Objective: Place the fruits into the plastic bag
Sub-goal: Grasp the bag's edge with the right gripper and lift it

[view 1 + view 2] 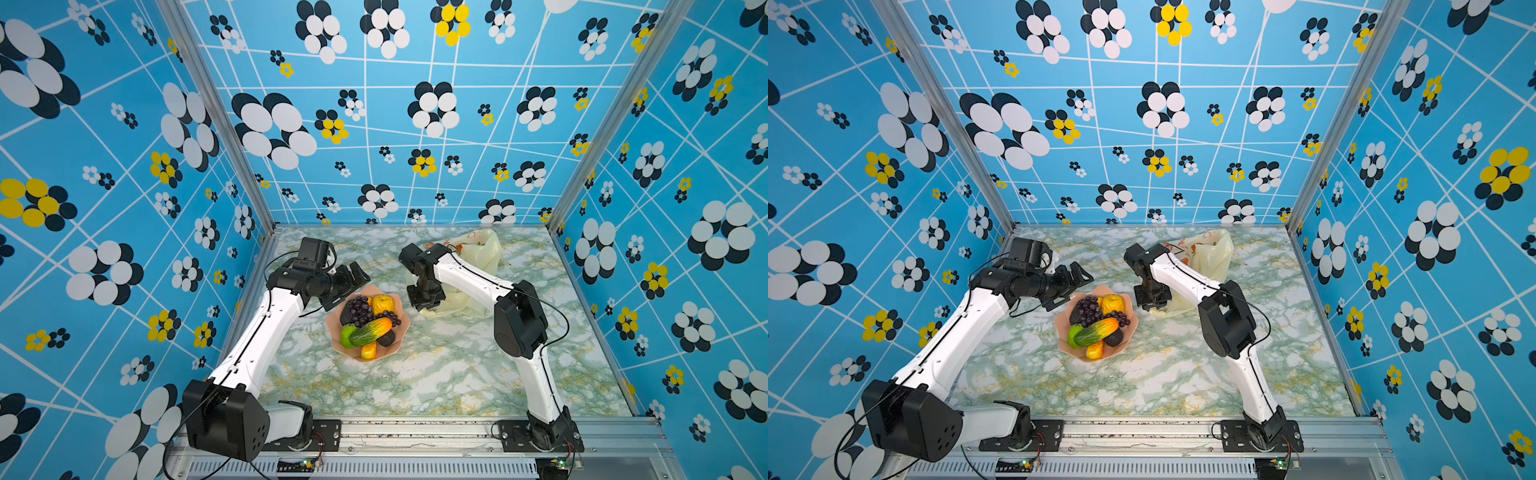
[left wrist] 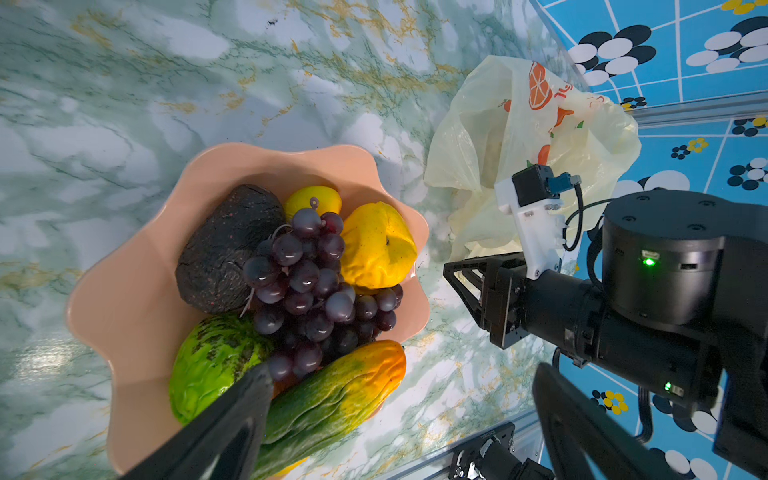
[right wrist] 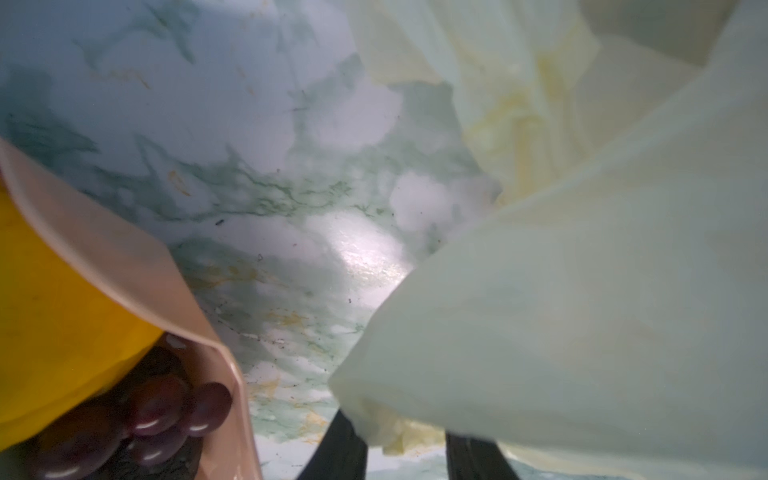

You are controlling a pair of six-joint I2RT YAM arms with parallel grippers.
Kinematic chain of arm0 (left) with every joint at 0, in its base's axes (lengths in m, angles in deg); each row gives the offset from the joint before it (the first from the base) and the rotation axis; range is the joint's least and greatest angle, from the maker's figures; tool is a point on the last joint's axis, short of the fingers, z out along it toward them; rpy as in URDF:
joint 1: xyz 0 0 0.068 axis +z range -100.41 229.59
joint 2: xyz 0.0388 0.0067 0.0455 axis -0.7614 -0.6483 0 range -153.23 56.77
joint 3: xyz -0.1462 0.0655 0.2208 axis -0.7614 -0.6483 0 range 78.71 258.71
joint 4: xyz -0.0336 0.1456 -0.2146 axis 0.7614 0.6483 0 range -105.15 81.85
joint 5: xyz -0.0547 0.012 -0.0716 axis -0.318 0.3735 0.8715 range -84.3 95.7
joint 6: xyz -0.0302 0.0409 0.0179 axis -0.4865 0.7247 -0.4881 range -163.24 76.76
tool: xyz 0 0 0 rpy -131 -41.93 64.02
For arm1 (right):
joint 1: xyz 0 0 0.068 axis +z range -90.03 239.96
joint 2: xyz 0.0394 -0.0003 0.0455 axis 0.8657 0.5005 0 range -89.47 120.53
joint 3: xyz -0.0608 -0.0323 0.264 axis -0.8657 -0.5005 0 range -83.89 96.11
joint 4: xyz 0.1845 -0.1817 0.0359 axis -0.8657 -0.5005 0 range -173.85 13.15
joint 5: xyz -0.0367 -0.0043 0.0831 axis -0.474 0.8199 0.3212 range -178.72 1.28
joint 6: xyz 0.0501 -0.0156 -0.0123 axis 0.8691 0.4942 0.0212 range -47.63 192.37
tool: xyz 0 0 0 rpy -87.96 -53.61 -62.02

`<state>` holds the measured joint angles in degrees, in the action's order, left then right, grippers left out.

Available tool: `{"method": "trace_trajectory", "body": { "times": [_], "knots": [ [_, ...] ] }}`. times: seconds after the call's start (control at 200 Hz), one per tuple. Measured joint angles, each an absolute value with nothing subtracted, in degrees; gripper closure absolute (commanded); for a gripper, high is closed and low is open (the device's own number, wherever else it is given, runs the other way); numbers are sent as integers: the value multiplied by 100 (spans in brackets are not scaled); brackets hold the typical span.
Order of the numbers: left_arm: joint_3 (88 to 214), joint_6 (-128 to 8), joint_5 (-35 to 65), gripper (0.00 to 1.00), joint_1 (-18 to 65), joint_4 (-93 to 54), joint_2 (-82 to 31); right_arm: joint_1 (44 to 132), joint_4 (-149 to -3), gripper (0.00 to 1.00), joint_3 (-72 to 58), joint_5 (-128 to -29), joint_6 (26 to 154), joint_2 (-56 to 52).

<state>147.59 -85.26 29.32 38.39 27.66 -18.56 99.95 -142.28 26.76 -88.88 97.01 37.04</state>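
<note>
Our left gripper point(image 1: 348, 291) hangs just above the far rim of the pink bowl point(image 2: 133, 299), its jaws spread wide and holding nothing. Our right gripper point(image 3: 399, 449) points down at the near edge of the plastic bag point(image 1: 482, 249). Its jaws stand partly apart, one on each side of a fold of the bag, but we cannot tell whether they pinch it.

The bag lies crumpled on the marble table point(image 1: 415, 382), to the right of the bowl and behind it. It is pale yellow, thin and printed with orange slices.

We see every fruit in the bowl:
- one grape bunch point(image 2: 307, 282)
- one mango point(image 2: 332, 399)
- one green fruit point(image 2: 208, 365)
- two dark ovals point(image 2: 224, 245) point(image 1: 386, 338)
- three yellow pieces point(image 2: 376, 245) point(image 2: 311, 199) point(image 1: 369, 351)
</note>
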Motion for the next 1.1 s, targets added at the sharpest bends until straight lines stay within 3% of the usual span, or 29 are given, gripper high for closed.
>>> {"method": "trace_trajectory", "body": {
  "times": [0.11, 0.22, 0.42, 0.53, 0.62, 0.865, 1.1],
  "knots": [
    [14702, -8528, 2997, 1, 3874, 2707, -1866, 9995, -14221, 76, 2671, -8884, 9703, 3704],
    [14685, -8528, 3059, 1, 3876, 2655, -1908, 9995, -14160, 63, 2671, -8877, 9699, 3704],
    [14610, -8528, 3124, 1, 3882, 2615, -1921, 9995, -14053, 63, 2671, -8862, 9655, 3715],
    [14549, -8530, 3150, 1, 3915, 2596, -1921, 9995, -14053, 73, 2671, -8864, 9576, 3757],
    [14510, -8541, 3179, 1, 3941, 2587, -1919, 9995, -14046, 100, 2671, -8864, 9559, 3768],
    [14477, -8568, 3240, 1, 3952, 2567, -1917, 9976, -13924, 100, 2606, -8976, 9563, 3549],
    [14818, -8439, 3253, 1, 3924, 2687, -1941, 9213, -13417, 100, 2547, -8499, 9885, 1825]
  ]
}}
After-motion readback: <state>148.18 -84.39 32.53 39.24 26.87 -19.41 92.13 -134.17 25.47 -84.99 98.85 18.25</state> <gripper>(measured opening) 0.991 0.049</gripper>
